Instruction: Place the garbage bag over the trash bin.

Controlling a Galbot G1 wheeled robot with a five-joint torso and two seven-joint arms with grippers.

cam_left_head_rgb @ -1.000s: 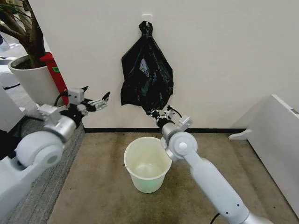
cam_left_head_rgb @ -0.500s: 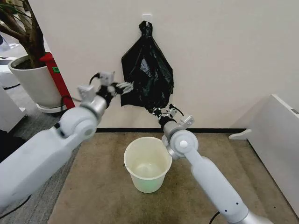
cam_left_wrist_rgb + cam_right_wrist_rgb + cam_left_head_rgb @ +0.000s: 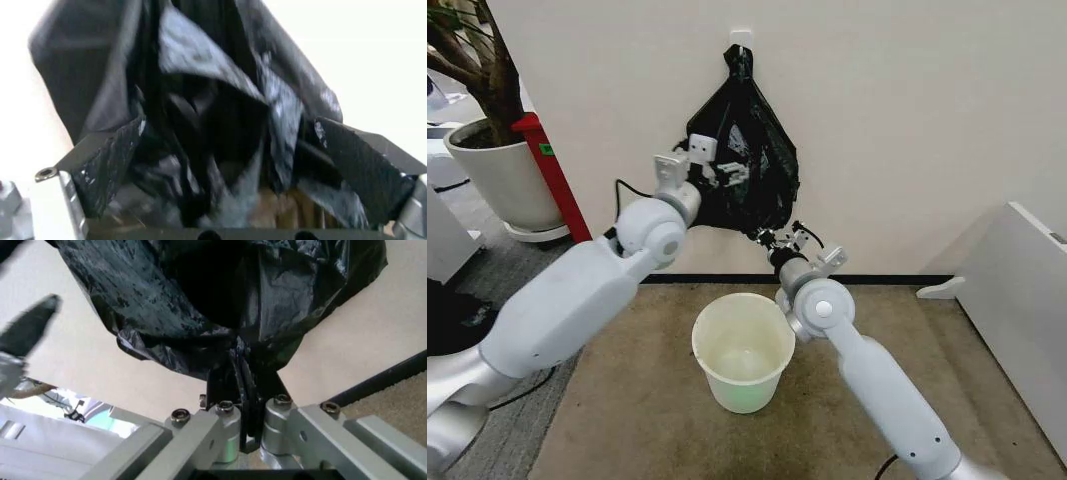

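Left end effector [image 3: 727, 172] now against garbage bag [image 3: 762, 150]

Garbage bag [image 3: 745, 160] on wall, above trash bin [image 3: 742, 350]

office corner, carpet floor [image 3: 637, 420], potted plant [image 3: 487, 150]

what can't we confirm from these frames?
- Head view: the right gripper tips sit behind the garbage bag hem.
- Left wrist view: the left gripper is open around blurred bag folds; contact is unclear.
- Head view: the trash bin back outer side is hidden by its own wall.
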